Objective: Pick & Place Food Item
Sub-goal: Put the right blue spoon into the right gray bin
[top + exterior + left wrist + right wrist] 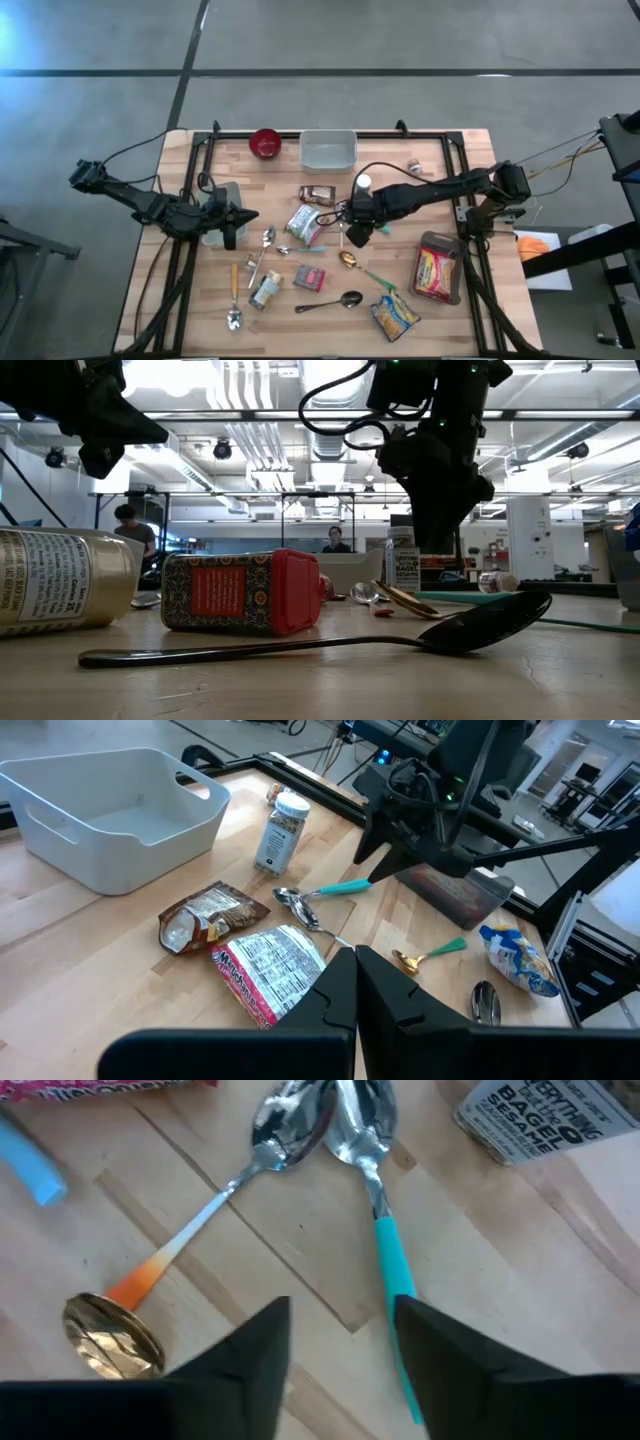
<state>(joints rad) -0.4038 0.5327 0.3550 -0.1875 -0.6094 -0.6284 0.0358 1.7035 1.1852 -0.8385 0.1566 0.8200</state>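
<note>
On the tabletop (190,290), a bowl (265,142) sits at the far edge with a bin (328,149) just to its right. Nearer than the bin lies a snack packet (317,193), and nearer again a noodle pack (303,225). A shaker jar (362,185) stands right of the snack packet. The right gripper (357,235) hangs over the middle, beside the noodle pack. The left gripper (240,218) is at the left side. A tray (438,266) lies at the right, a chip bag (394,314) near the front.
</note>
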